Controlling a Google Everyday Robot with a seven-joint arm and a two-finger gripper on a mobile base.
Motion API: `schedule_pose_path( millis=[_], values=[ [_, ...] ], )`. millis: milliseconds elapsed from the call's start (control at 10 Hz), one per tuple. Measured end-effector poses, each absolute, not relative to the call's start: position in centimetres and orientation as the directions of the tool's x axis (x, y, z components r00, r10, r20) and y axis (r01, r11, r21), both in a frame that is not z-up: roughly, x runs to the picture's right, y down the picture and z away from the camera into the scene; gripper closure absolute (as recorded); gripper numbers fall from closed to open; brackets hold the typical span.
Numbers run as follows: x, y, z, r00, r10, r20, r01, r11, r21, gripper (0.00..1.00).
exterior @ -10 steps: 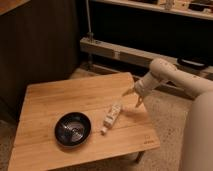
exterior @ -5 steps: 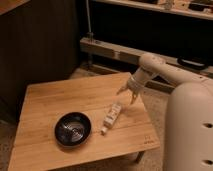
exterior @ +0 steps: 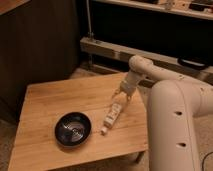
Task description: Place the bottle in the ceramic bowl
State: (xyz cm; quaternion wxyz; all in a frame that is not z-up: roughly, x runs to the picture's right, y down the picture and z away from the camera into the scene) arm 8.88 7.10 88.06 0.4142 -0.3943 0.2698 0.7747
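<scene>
Slim cream bottle flat on table; end effector beside it

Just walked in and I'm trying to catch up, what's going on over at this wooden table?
A white robot arm reaches over the wooden table. Its gripper hangs right at the far end of the bottle, which lies on its side on the tabletop, not yet lifted. The ceramic bowl sits apart from the bottle, nearer the table's front edge, with nothing in it.
</scene>
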Motion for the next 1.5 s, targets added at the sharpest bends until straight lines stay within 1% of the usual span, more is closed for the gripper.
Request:
schedule_pose_path(
  millis=[200,500,700,1000,1100,1300,1500],
  values=[
    [8.1,8.4,88.2,-0.339,0.413,-0.845,-0.867,-0.486,0.11,0.35],
    [6.3,10.8,86.7,-0.326,0.405,-0.855,-0.905,-0.394,0.158,0.35],
    [5.7,12.0,86.5,-0.323,0.4,-0.858,-0.916,-0.358,0.178,0.35],
    [4.8,15.5,87.7,-0.325,0.368,-0.871,-0.918,-0.345,0.196,0.35],
    [4.7,16.4,87.9,-0.327,0.358,-0.874,-0.915,-0.35,0.199,0.38],
    [4.7,16.8,87.9,-0.333,0.351,-0.875,-0.907,-0.374,0.195,0.57],
    [4.9,16.6,87.8,-0.328,0.354,-0.876,-0.91,-0.366,0.193,0.78]
  ],
)
